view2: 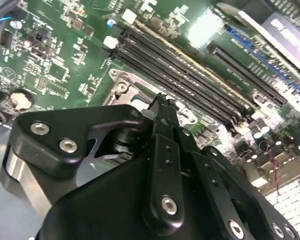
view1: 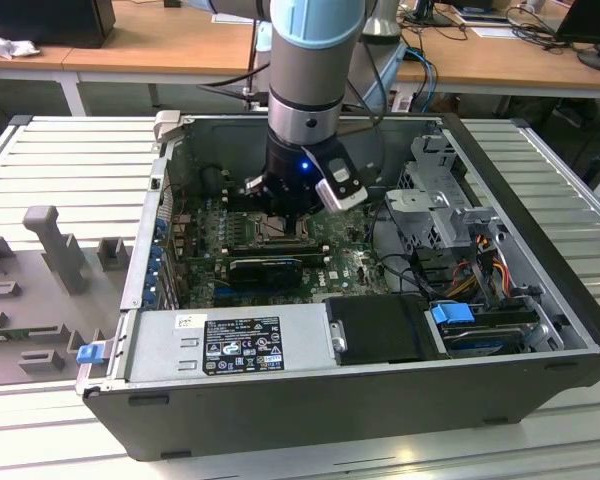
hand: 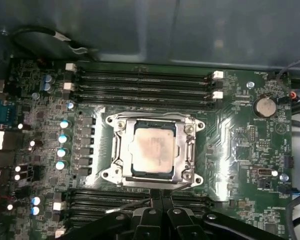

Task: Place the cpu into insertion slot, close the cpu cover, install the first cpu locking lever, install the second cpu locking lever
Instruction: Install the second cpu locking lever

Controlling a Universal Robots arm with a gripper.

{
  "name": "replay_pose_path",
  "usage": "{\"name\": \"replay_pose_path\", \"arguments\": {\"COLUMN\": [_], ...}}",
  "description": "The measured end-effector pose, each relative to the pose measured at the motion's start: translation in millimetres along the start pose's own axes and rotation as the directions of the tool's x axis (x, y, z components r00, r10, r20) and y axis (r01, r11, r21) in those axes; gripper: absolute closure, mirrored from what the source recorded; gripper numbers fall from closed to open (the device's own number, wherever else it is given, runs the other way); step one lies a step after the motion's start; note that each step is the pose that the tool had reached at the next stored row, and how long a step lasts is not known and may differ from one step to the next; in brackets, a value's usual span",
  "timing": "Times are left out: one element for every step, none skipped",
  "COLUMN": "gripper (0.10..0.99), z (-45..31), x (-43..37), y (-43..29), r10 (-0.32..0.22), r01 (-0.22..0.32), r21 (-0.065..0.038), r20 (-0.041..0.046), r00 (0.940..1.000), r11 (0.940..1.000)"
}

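At the exterior view's left, a ridged table (view1: pixel 40 160), well apart from the work. Next, the open computer case (view1: pixel 140 262) lying on its side, presumably so the board faces up for a straight descent. Over its middle, the gripper (view1: pixel 280 212) lowered deep inside, just above the board and beside the long black card (view1: pixel 265 268). To the right, the drive cage (view1: pixel 435 190) and loose cables, away from the arm.

In the first wrist view, from the row of capacitors (hand: pixel 63 137) across to the insertion slot (hand: pixel 111 173): the cpu (hand: pixel 152 150) seated flat in it, pale face up. Around the chip, the cpu cover (hand: pixel 121 149) lying down, framing it through its cut-out, likely to press it home. Cannot tell whether either locking lever is latched. Further right, the coin battery (hand: pixel 264 106).

Just beside the socket's edge, towards the memory slots (hand: pixel 110 207), the gripper (hand: pixel 157 196) with fingers pressed together, clamping nothing that can be made out. Same narrow closed tip in the second wrist view (view2: pixel 162 102), suited to nudging rather than carrying.
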State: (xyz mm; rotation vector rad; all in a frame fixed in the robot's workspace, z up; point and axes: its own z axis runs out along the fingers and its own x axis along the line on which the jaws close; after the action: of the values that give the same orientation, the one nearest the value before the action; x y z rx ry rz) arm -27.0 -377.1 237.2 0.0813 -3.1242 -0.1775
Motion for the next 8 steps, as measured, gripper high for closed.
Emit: {"name": "replay_pose_path", "arguments": {"gripper": [0.980, 0.980, 0.980, 0.980, 0.980, 0.980, 0.980, 0.980], "z": [0.4, 0.8, 1.3, 1.5, 1.7, 2.3, 3.3, 5.6], "x": [1.9, 4.7, 8.8, 11.4, 14.2, 16.4, 17.3, 18.0], "y": [-0.4, -0.7, -0.6, -0.5, -0.4, -0.3, -0.4, -0.6], "r10": [-0.001, -0.001, -0.002, -0.002, -0.002, -0.003, -0.004, -0.005], "r01": [0.001, 0.001, 0.002, 0.002, 0.002, 0.003, 0.004, 0.005], "r21": [-0.002, -0.004, -0.005, -0.005, -0.006, -0.006, -0.006, -0.006], "r20": [0.0000, 0.0002, 0.0001, 0.0000, 0.0000, 0.0001, -0.0002, -0.0004], "r00": [1.0000, 1.0000, 1.0000, 1.0000, 1.0000, 1.0000, 1.0000, 1.0000], "r11": [1.0000, 1.0000, 1.0000, 1.0000, 1.0000, 1.0000, 1.0000, 1.0000]}}
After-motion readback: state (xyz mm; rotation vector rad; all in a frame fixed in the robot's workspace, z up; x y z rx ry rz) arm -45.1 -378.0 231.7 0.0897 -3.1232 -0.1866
